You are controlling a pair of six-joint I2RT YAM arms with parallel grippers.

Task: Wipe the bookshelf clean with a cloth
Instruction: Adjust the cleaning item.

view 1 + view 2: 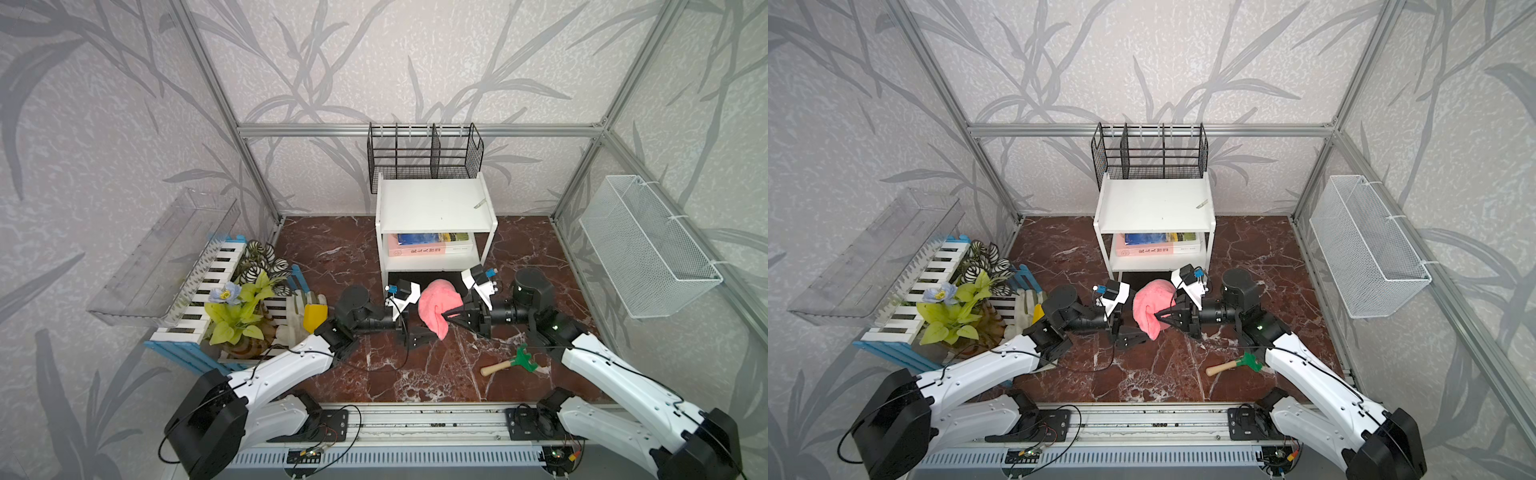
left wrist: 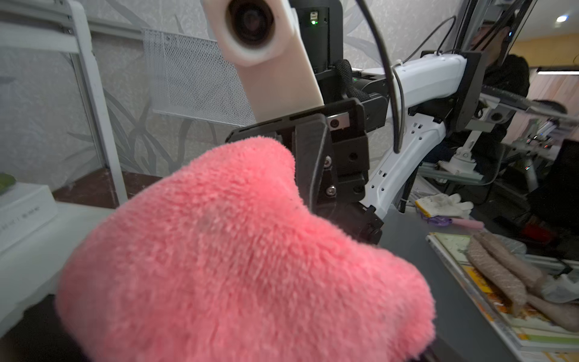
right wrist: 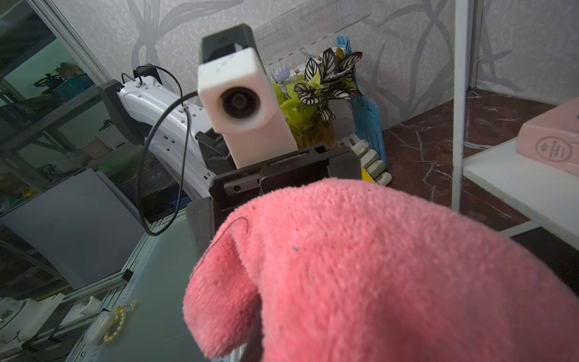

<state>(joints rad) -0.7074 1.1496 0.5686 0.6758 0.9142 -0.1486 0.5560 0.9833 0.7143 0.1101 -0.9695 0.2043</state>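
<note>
Pink terry cloth [image 1: 436, 305] hangs bunched above the marble tabletop [image 1: 332, 257], just in front of the base of the bookshelf [image 1: 432, 203] and well below its top board. Right gripper [image 1: 448, 316]: jaws closed, pinching the side of the cloth that faces it; fabric drapes over and below the tips. Left gripper [image 1: 420, 335]: positioned just beside the opposite, lower edge of the cloth. Its fingers [image 3: 344, 164] stand spread apart in the right wrist view, with the cloth in front of them.
</note>
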